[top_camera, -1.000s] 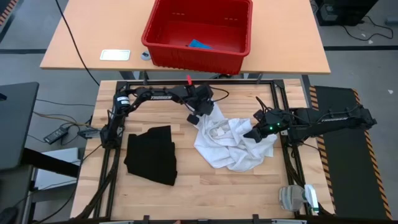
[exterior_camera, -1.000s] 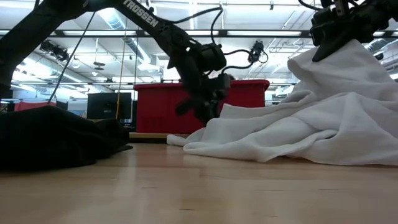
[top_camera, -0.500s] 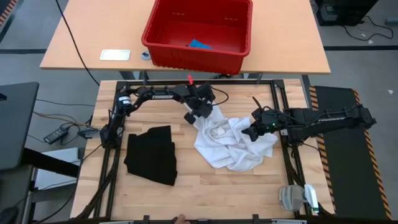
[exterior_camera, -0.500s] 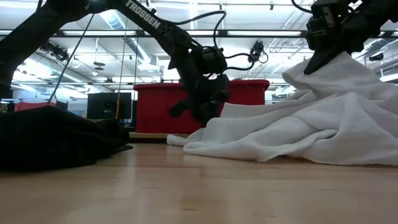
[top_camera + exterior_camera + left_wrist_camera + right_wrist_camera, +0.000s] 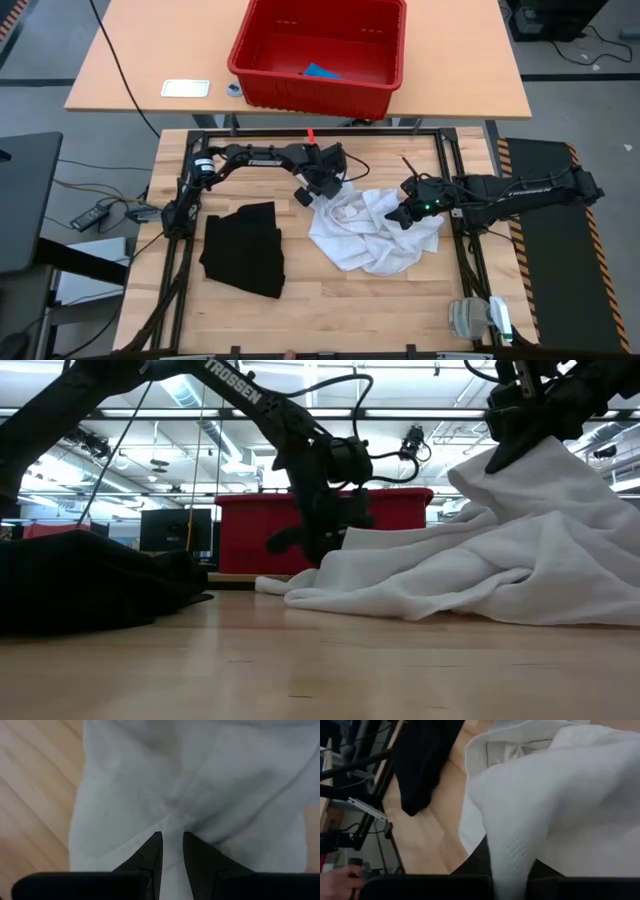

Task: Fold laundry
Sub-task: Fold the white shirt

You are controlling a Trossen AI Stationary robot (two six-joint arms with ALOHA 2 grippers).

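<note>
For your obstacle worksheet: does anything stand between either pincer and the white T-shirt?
No. The left pincer is part open just over the white T-shirt, and the right pincer is shut on its other side, lifting it. Nothing visible lies between.

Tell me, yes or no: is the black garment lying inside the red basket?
No. In the high view the black garment lies on the wooden table, well apart from the red basket on the other table.
</note>
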